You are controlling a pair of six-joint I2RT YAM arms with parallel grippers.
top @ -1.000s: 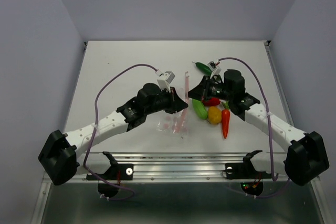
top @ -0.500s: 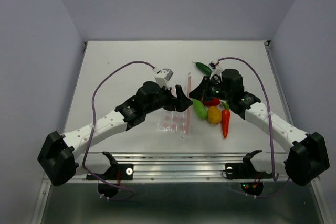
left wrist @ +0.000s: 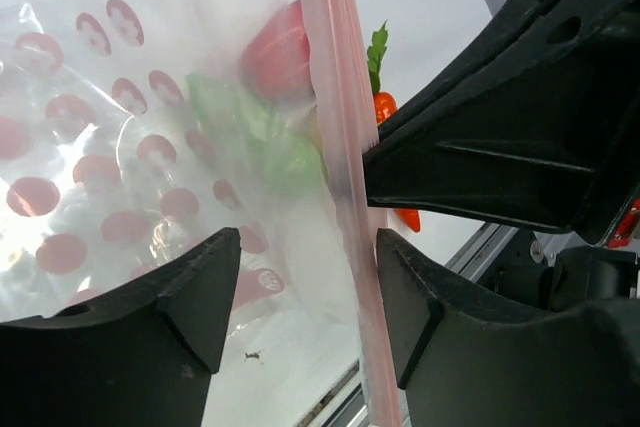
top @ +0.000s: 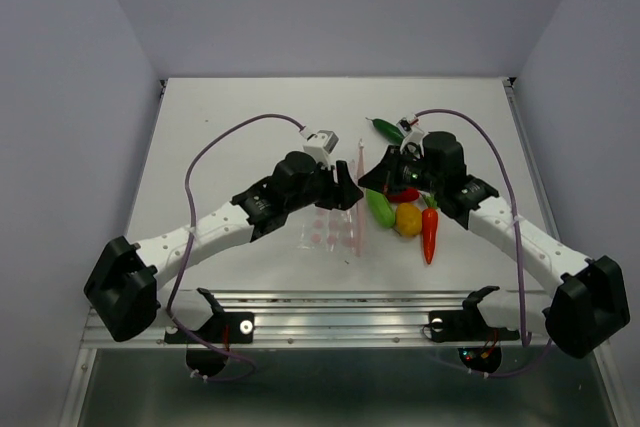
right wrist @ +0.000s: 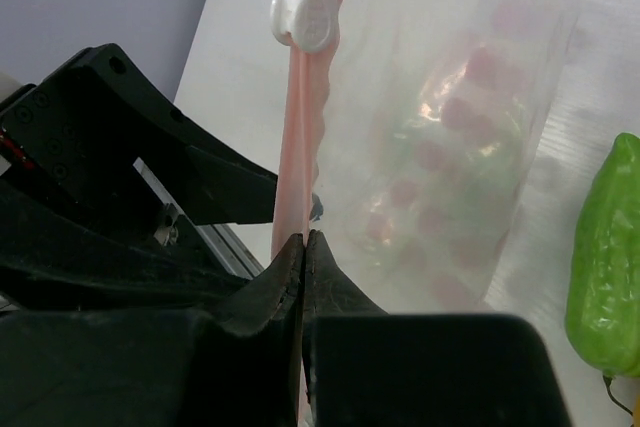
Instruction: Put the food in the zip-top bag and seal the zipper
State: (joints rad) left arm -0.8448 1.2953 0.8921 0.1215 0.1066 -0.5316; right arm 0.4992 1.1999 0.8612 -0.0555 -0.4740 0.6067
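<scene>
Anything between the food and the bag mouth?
Nothing on the table between the pod and the zipper. But the right gripper is shut on the zipper, and the left gripper, jaws open, straddles it. Whether the bag is open, I cannot tell.

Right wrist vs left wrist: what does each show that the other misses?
Right wrist only: the white slider on the zipper, and the right claw shut on that strip. Left wrist only: the red pepper through the zip-top bag, the carrot past its edge, and the left claw open with the strip between its fingers. Both: the bag, its pink zipper, the light green pod.
</scene>
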